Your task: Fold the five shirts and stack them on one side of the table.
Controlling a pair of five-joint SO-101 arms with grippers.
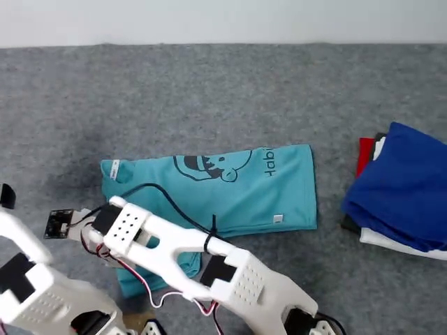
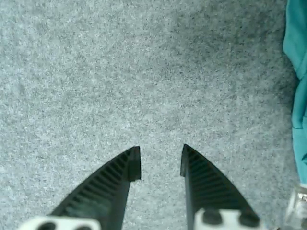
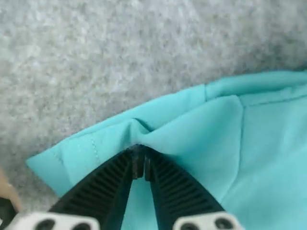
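A teal shirt [image 1: 230, 192] with a dark print lies partly folded in the middle of the grey carpeted table. My right gripper [image 3: 140, 160] is shut on a pinched fold of the teal shirt [image 3: 216, 143] near its hem corner, at the shirt's front left in the high view, under the white arm [image 1: 174, 248]. My left gripper [image 2: 160, 158] hangs open over bare carpet, nothing between its fingers, with the teal shirt's edge [image 2: 300, 96] off to one side. A stack of folded shirts with a blue one [image 1: 408, 185] on top sits at the right.
Under the blue shirt, red [image 1: 364, 155] and white [image 1: 391, 242] layers show. The far table edge meets a white wall [image 1: 223, 21]. Bare carpet [image 1: 209, 98] stretches behind the teal shirt and between it and the stack.
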